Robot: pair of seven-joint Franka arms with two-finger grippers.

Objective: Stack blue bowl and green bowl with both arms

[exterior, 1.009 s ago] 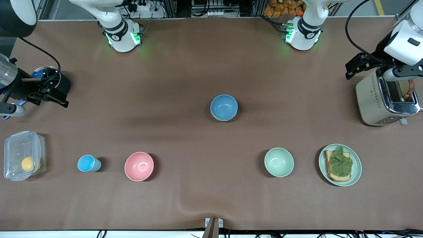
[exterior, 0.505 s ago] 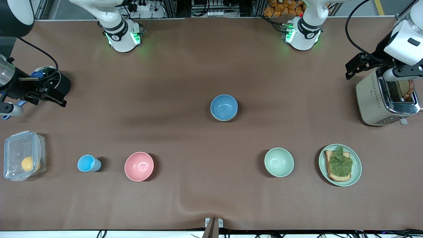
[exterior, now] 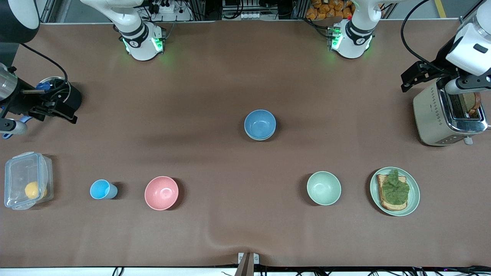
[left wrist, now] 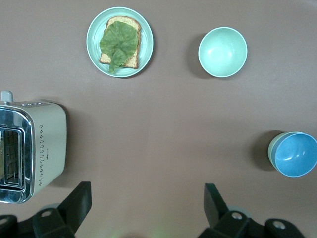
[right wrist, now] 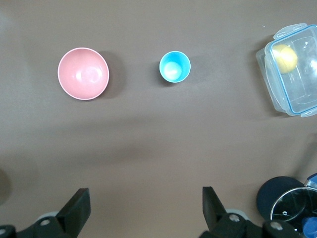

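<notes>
blue bowl [exterior: 260, 124] nested in green bowl [left wrist: 272, 149], mid-bench; left end effector [left wrist: 147, 204] and right end effector [right wrist: 144, 204] wide, empty

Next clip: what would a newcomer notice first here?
The blue bowl mid-table, already nested in a green bowl whose rim peeks out beneath it. A second green bowl sits empty beside the sandwich plate. Both grippers hang open at the table's ends, left gripper, right gripper.
</notes>
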